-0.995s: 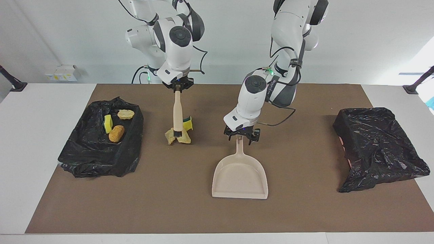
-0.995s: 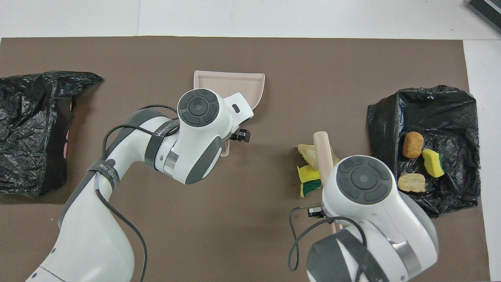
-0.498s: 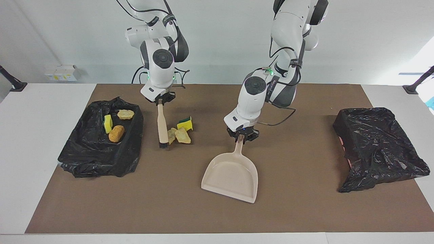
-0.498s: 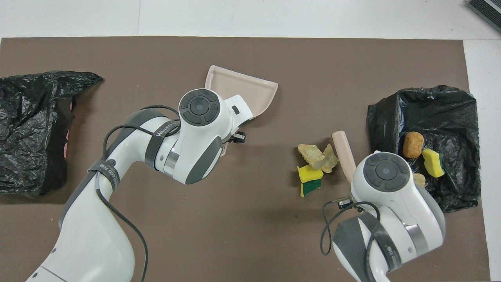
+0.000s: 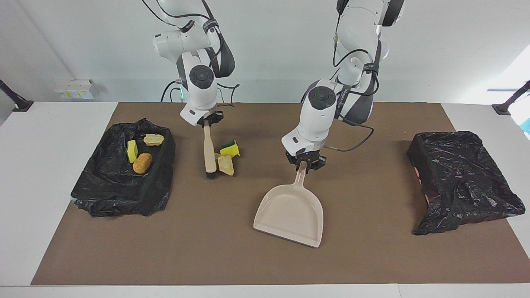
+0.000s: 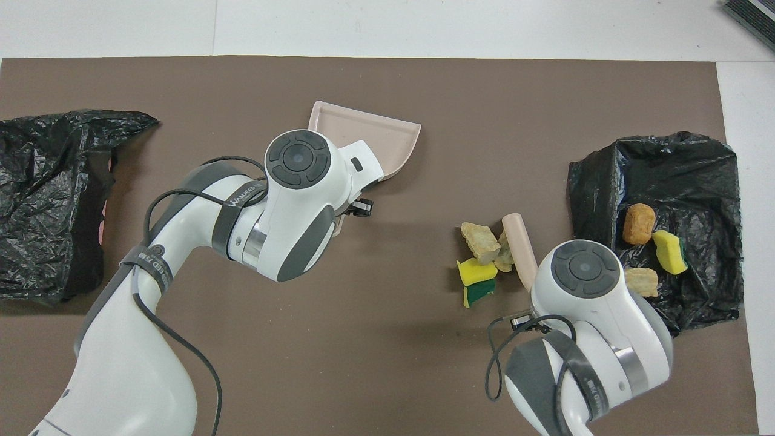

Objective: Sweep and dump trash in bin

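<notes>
Brown mat [image 5: 232, 256] covering the desk. Two black bags: one [image 5: 459, 182] crumpled at the left arm's end, one [image 5: 103, 194] at the right arm's end holding three scraps [image 5: 142, 163]. Dustpan [image 5: 290, 213], mid-mat, its handle clamped by the left gripper [image 5: 305, 164]. Brush [image 5: 209, 155], bristles on the mat, handle clamped by the right gripper [image 5: 208, 121]. Loose trash [image 5: 227, 159]: sponge and foam pieces touching the brush, between brush and dustpan.

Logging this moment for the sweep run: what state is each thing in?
Left tool: shut on dustpan handle.
Right tool: shut on brush handle.
Dustpan: empty, on the mat.
Brush: bristles down, beside loose scraps.
Loose scraps: clustered on mat.
Lined bin: open, holding three scraps.
Other bag: crumpled.
</notes>
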### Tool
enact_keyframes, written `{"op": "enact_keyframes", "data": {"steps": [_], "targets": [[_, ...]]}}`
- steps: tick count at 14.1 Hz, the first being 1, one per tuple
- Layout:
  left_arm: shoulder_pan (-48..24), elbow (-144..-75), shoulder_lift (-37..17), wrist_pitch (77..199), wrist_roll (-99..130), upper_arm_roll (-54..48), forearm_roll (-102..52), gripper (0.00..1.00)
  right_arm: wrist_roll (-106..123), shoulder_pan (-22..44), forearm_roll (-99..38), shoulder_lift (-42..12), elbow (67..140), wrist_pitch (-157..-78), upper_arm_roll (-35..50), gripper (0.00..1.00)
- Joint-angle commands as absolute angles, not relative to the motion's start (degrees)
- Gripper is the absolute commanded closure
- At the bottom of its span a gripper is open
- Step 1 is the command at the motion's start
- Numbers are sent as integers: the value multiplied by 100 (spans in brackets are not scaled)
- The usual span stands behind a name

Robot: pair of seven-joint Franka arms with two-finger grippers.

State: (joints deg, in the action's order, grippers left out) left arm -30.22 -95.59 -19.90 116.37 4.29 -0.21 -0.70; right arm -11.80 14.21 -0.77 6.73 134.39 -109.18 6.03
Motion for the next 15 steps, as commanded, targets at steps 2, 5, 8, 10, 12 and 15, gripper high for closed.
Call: {"op": "enact_keyframes", "data": {"steps": [2, 5, 8, 10, 12, 15], "targets": [[-2795, -9642, -1548, 10717, -1015, -18, 26, 100, -1344, 1652, -256, 641, 13210, -10846, 580, 100], [-2576, -9694, -1371, 10074, -2386, -18, 35, 100, -1458, 1329, 235, 931, 12886, -10320, 545, 100], [-2505, -9756, -1275, 9757, -3669, -26, 376, 100, -1485, 1310, 1088, 1335, 13130, -10047, 580, 100], [-2496, -10009, -1144, 9799, -4435, -26, 483, 100, -1468, 1301, 1099, 1607, 13516, -10098, 589, 100], [-2531, -10430, -933, 9974, -4858, -26, 720, 100, -1660, 1239, 1002, 1644, 13710, -10107, 598, 100], [-2619, -11308, -520, 10983, -5246, -44, 844, 100, -1925, 1345, 363, 1574, 13833, -10317, 606, 100]]}}
